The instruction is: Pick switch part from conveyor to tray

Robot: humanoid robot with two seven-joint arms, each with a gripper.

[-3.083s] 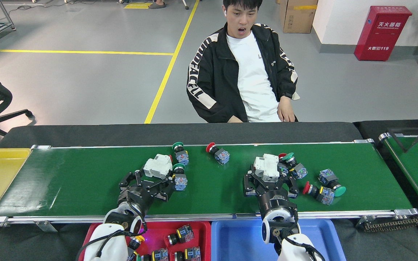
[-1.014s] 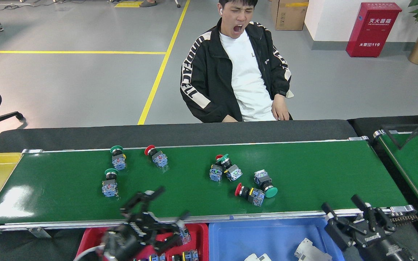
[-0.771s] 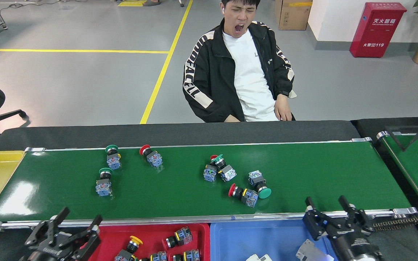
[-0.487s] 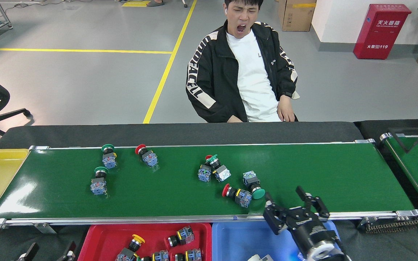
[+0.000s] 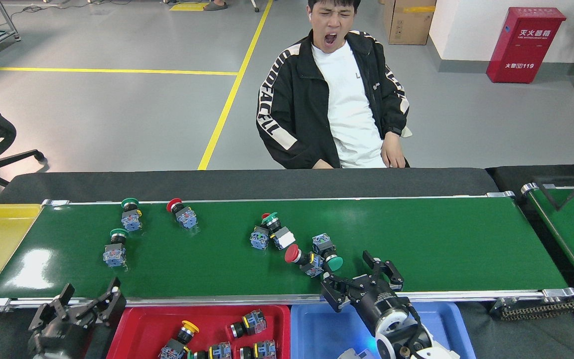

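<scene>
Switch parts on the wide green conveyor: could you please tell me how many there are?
7. Two green-capped switches at the left, one red-capped switch right of them, a touching pair mid-belt, and a red-and-green pair ahead of the right tool. None looks hidden.

The right third of the conveyor is bare belt, open from the near rail to the far one, and a wide clear strip also lies between the two left-hand push-button switches and the middle cluster of switches. That cluster stands just beyond the spread fingers of the right gripper, its red-capped and green-capped switches touching, so little room shows between them. A seated person closes the far side.
</scene>
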